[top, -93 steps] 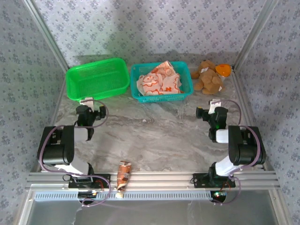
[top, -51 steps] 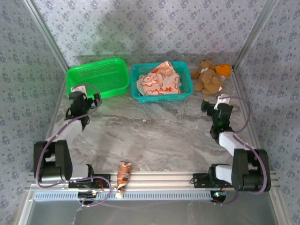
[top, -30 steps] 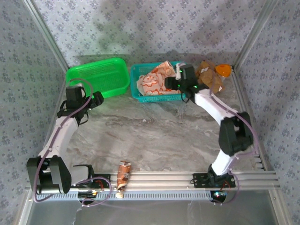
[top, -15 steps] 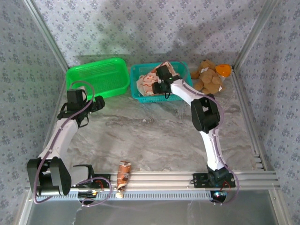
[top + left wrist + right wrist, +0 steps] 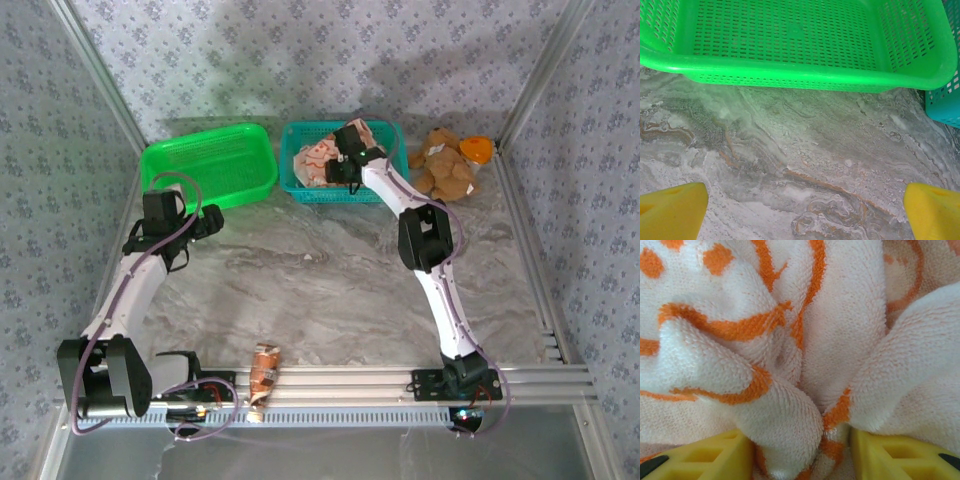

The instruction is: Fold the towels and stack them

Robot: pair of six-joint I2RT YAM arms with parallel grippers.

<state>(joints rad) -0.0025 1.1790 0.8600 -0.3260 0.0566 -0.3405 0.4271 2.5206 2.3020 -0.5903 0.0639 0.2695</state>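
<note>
right pincer [image 5: 796, 452] half-closed on a fold of the peach towel [image 5: 765, 355], bunched between its fingers inside the teal basket [image 5: 335, 194] | left pincer [image 5: 802, 212] wide open, empty (green basket [image 5: 790, 70] just ahead) | risk: thin pinch may slip on lifting

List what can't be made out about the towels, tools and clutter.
- Any other towels: top view, the right arm and peach towel cover the teal basket's inside; right wrist view, the fold pinched in the right tool blocks the rest.
- Left tool: the left wrist view's bottom edge cuts off its open fingers.
- Small brown item by the near rail: too small in the top view to identify.
</note>
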